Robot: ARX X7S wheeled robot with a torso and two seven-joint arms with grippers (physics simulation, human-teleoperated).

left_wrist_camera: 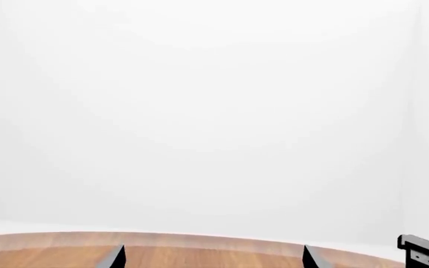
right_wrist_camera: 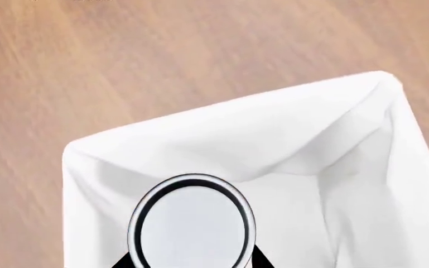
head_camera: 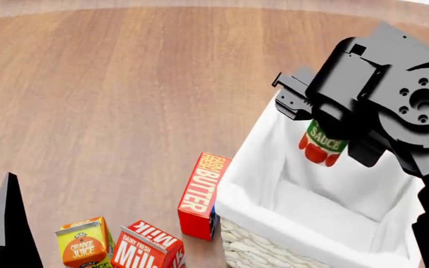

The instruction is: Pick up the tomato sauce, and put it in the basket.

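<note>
Tomato sauce (head_camera: 323,145) hangs in our right gripper (head_camera: 326,146), whose jaws are closed on the can with only its lower red label and green band showing beneath the black wrist housing in the head view. From the right wrist camera we look straight along the can's long axis at its silver end (right_wrist_camera: 192,223), with two dark fingertips (right_wrist_camera: 258,260) showing at either side of it, so we judge the can to be upright, or nearly so, its axis pointing down into the basket (head_camera: 255,167). The relation that matters is vertical: the can sits above the white cloth liner, inside the line of the rim, toward the basket's far corner, at about 12 o'clock of its opening, and apart from the liner walls as far as we can tell. Nearest us in the head view, at 7 o'clock, stand the orange juice carton (head_camera: 82,243) and milk carton (head_camera: 149,247), with the butter carton (head_camera: 202,192) just beside the basket's left wall. Our left gripper (left_wrist_camera: 212,258) is well away over the table edge (left_wrist_camera: 199,241), its tips spread wide and holding nothing. We judge that lowering the can further and then letting go is all that remains.
</note>
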